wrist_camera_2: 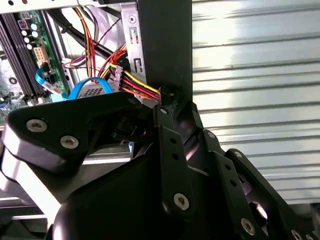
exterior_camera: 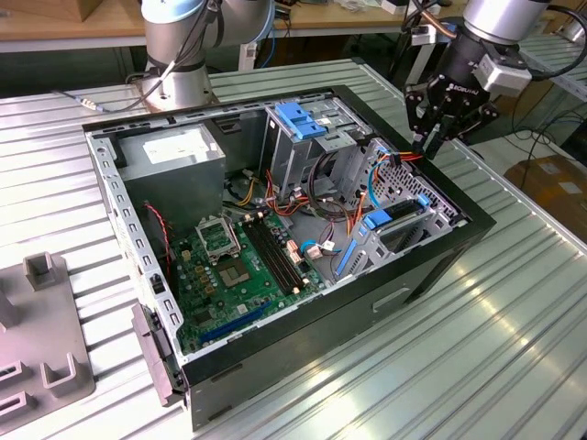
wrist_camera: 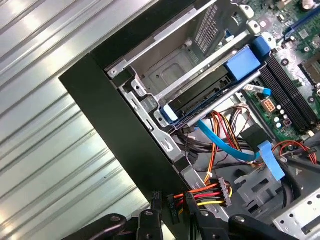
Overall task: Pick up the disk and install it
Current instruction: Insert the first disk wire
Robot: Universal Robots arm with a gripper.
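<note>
- Gripper in the exterior view hangs over the far rim of the open computer case, toward the exterior view's right; tips slightly apart and pointing down at a bunch of red, yellow and black wires.
- Exterior view, disk: sits in its blue carrier, slotted into the low drive bay at the near right corner of the case, near the gripper but apart from it.
- Exterior view, rest: motherboard lies flat on the case floor, power supply is in the far left corner, and a blue bracket tops the tall drive cage. Case rests on the ribbed metal desk; grey fixture lies on the desk at the exterior view's left.
- Second wrist view: gripper part open around a black plug right against the dark case wall, the wires running out of it. Blue flat cable loops just beside it, with the motherboard beyond.
- First wrist view: gripper straddles the black plug, one finger on each side, just inside the case wall.
- First wrist view, disk: seated in the metal bay, blue carrier ends showing at both sides, and a blue flat cable runs below it.
</note>
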